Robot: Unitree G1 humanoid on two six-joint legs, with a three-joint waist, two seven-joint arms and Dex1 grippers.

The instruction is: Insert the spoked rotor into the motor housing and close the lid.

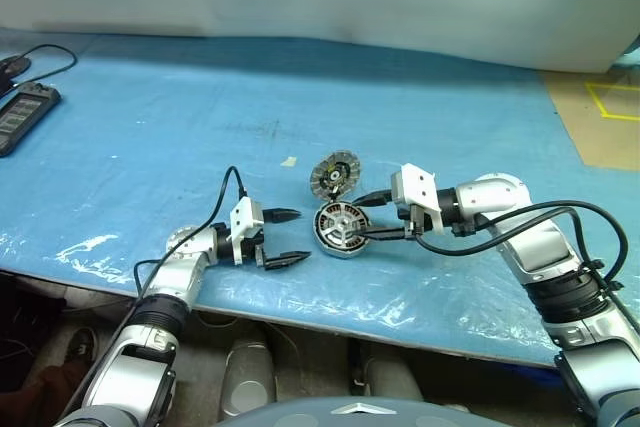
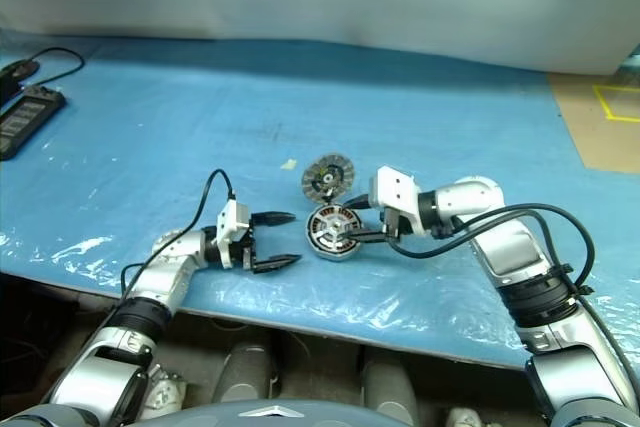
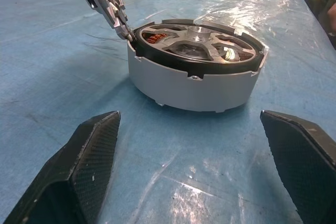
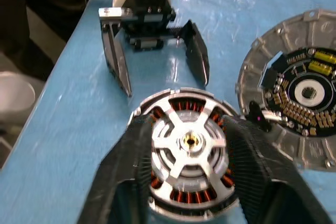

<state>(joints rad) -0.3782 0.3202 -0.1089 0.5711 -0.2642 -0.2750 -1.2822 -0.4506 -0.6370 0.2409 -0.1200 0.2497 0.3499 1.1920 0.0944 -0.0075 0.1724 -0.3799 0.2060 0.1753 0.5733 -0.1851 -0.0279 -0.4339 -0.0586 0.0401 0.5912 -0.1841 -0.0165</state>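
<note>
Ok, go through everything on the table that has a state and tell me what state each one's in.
spoked rotor: seated in the housing, spokes up.
motor housing: upright on the blue sheet, uncovered.
lid: off, propped tilted against the housing rim, circuit face showing.
left gripper: open, empty, beside the housing.
right gripper: fingers either side of the rotor.

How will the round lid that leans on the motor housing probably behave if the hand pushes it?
The lid stands tilted, its edge resting on the motor housing, so a light push would probably tip it over, perhaps shut. It looks like a stiff metal disc, so it should not bend. Being round, it may roll if it slips off. Its exposed circuit parts seem fragile.
</note>
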